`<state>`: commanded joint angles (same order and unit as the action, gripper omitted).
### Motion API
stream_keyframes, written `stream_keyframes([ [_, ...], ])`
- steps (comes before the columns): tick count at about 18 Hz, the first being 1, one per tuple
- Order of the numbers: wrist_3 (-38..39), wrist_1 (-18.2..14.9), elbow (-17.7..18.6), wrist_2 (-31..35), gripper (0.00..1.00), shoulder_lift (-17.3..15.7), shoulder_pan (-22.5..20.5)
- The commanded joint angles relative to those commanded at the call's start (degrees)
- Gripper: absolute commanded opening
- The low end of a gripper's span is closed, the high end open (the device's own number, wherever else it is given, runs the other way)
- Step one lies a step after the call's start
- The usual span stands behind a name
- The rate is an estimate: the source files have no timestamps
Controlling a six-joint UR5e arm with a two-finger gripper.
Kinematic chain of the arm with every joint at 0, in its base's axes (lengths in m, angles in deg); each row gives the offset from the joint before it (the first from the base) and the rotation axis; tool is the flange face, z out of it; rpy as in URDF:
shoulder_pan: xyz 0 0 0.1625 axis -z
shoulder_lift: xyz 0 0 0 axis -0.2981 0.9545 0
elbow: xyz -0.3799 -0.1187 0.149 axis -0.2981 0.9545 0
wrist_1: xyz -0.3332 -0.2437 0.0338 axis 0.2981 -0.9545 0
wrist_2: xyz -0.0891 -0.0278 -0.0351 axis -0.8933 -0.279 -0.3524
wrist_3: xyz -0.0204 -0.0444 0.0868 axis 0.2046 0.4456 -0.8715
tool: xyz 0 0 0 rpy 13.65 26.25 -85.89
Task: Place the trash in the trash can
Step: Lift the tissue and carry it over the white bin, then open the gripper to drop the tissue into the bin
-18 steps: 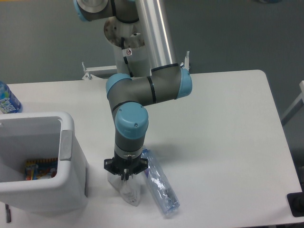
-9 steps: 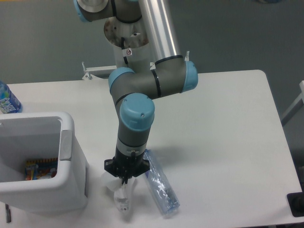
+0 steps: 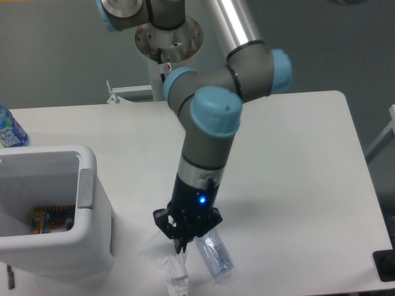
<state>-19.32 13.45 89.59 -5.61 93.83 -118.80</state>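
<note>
Crumpled wrapper (image 3: 176,274) is dangling from the gripper (image 3: 182,248), whose jaws are pinching its top, just left of the crushed bottle (image 3: 216,256) and right of the trash can (image 3: 92,203).

A white rectangular surface (image 3: 308,154) with rounded corners is seen against a dull grey floor (image 3: 55,55) (evenly lit, plain).

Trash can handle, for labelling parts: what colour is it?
Pale grey, on the white trash can's right side; the handle shows in the fixed camera view.

One wrapper (image 3: 177,276), one crushed bottle (image 3: 216,256), one upright bottle (image 3: 9,129), one trash can (image 3: 86,213).
</note>
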Motion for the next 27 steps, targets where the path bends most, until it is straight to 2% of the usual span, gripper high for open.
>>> stream_keyframes([
  [4, 3.43, 0.0, 0.0, -4.21, 0.09, -5.27, 0.09],
  [7, 6.94, 0.0, 0.61, -8.26, 0.09, -7.65, 0.61],
  [14, 8.19, -0.09, 3.69, -8.53, 0.1, -12.31, 7.11],
  [17, 7.66, 0.09, 6.14, -8.36, 0.11, -13.72, 9.57],
  [20, 6.96, 0.53, 10.53, -8.27, 0.11, -14.16, 11.42],
  [21, 6.0, 0.53, 11.5, -8.27, 0.14, -14.07, 11.51],
  [23, 4.06, 0.53, 12.83, -8.27, 0.35, -13.63, 11.51],
  [24, 3.71, 0.53, 12.92, -8.27, 0.58, -13.63, 11.69],
  [25, 3.18, 0.44, 12.92, -7.92, 0.92, -13.54, 11.69],
  [26, 3.18, 0.53, 13.01, -6.96, 1.0, -13.63, 11.78],
  [27, 3.26, 0.35, 13.01, -5.99, 1.0, -13.81, 11.87],
])
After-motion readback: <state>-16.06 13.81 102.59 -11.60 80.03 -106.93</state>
